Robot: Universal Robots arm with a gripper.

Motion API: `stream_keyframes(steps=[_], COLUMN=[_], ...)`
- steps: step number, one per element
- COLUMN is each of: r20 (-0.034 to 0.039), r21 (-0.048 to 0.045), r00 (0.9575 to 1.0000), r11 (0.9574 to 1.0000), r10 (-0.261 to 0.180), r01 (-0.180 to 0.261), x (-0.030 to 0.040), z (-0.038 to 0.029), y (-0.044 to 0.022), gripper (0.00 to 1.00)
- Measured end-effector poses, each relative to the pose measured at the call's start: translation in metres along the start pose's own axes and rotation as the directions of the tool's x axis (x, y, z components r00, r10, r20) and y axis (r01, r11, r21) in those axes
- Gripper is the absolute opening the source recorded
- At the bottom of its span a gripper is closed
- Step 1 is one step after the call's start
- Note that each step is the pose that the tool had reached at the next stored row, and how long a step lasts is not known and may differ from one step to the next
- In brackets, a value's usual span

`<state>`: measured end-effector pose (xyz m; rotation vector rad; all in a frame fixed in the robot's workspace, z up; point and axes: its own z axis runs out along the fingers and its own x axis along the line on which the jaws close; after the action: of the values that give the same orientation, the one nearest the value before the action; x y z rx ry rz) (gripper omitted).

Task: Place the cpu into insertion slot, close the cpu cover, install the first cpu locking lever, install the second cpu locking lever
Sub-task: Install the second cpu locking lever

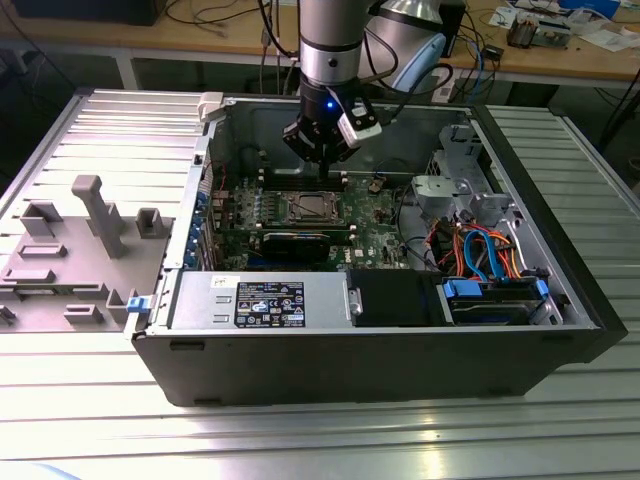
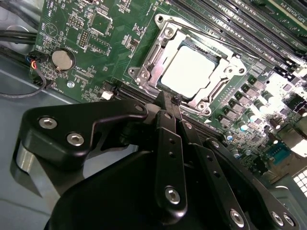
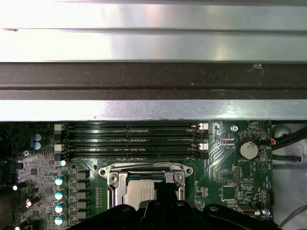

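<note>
While the computer case (image 1: pixel 400 340) sits open on the worktop (image 1: pixel 90 420), the cpu (image 2: pixel 191 72) is seen seated in the insertion slot (image 2: pixel 144 76), cover down, just beyond the closed, empty pincer (image 2: pixel 169 98).

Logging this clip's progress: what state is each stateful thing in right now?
cpu: seated in the insertion slot.
cpu cover: closed flat over the chip.
gripper: fingers together, holding nothing, just above the socket's edge.
computer case: side open, lying flat.

The arm points straight down, its fingers (image 2: pixel 169 108) pressed together.
</note>
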<state>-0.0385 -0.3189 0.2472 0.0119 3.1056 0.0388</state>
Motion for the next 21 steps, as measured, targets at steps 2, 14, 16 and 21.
stream_keyframes(steps=[2,14,16,21], r20=[-0.0001,0.0000,-0.0001,0.0001], r21=[0.0005,0.0010,0.0011,0.0009], r00=[1.0000,1.0000,1.0000,1.0000], r11=[1.0000,1.0000,1.0000,1.0000], r10=[0.000,0.000,0.000,0.000], r01=[0.000,0.000,0.000,0.000], x=[0.0000,0.0000,0.0000,0.0000], z=[0.0000,0.0004,0.0003,0.0004], y=[-0.0008,-0.0057,-0.0063,-0.0084], gripper=[0.11,0.11,0.11,0.11])
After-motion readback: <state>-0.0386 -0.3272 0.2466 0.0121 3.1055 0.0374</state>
